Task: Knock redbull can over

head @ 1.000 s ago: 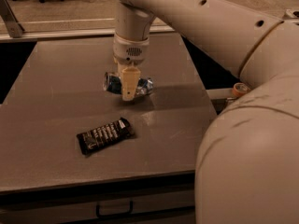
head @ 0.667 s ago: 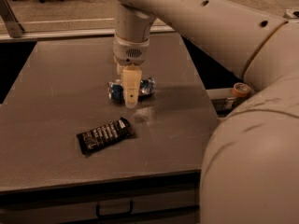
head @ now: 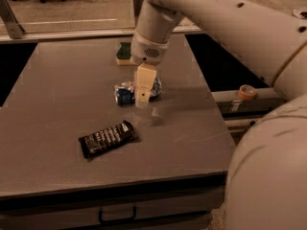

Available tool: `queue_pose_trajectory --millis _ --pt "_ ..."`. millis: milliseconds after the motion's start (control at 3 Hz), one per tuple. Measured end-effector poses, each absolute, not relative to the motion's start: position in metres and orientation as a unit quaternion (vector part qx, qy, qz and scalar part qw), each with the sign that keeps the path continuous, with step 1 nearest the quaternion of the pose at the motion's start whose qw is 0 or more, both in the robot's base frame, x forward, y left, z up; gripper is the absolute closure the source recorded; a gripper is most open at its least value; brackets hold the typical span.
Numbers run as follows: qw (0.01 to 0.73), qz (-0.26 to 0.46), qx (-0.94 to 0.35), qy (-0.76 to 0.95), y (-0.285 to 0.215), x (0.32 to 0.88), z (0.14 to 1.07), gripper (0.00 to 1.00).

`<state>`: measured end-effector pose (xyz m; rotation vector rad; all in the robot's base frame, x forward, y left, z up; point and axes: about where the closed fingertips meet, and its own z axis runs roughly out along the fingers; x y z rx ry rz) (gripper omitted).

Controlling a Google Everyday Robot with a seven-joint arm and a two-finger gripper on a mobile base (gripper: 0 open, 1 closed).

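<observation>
On the grey flat worktop [head: 57, 95], the slim blue-and-silver metal redbull can [head: 123, 93] is being seen lying on its side, partly covered by the pale gripper [head: 142, 97], which is being held just in front of it. Whether the gripper is clenched or released cannot be told.

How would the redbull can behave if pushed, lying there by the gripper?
The redbull can seems to lie on its side just behind the gripper, so a push would probably roll it across the flat table. It looks small and slim, likely light and easily dented.
</observation>
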<state>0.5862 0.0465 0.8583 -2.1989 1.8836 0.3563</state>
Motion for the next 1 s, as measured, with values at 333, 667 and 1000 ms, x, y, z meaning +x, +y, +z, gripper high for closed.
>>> queue_pose_trajectory --millis 333,667,1000 --pt "0.220 0.170 -0.685 0.674 0.009 0.602 0.895 0.00" --pt "0.308 0.158 -0.617 0.707 -0.038 0.624 0.939 0.00" --pt "0.320 0.154 -0.608 0.710 -0.043 0.628 0.943 0.00"
